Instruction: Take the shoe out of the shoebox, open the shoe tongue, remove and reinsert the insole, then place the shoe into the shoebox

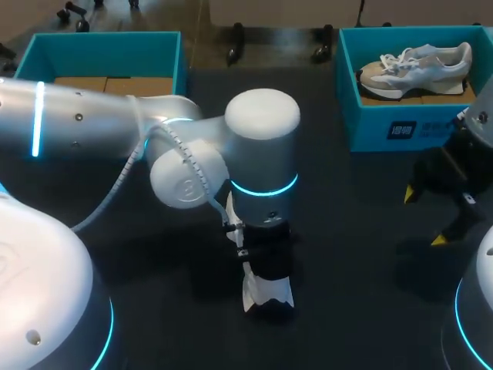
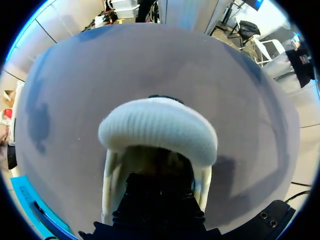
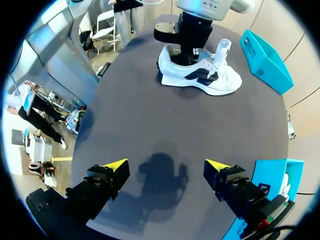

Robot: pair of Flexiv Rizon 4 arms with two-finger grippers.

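left jaws: in shoe [image 3: 215,77] collar, shut on it | right jaws: spread, empty, 4 o'clock on the worktop [image 1: 347,231] | shoe: 6 o'clock | shoebox [image 1: 370,123]: 2 o'clock

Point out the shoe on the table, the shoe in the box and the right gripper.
shoe on the table [image 3: 220,80]: right wrist view, white side near the toe.
shoe in the box [image 1: 416,69]: head view, middle of its upper.
right gripper [image 3: 166,166]: right wrist view, midway between its yellow tips.

Shoe [image 3: 200,76] on table [image 1: 347,239], left of shoebox [image 1: 370,127]
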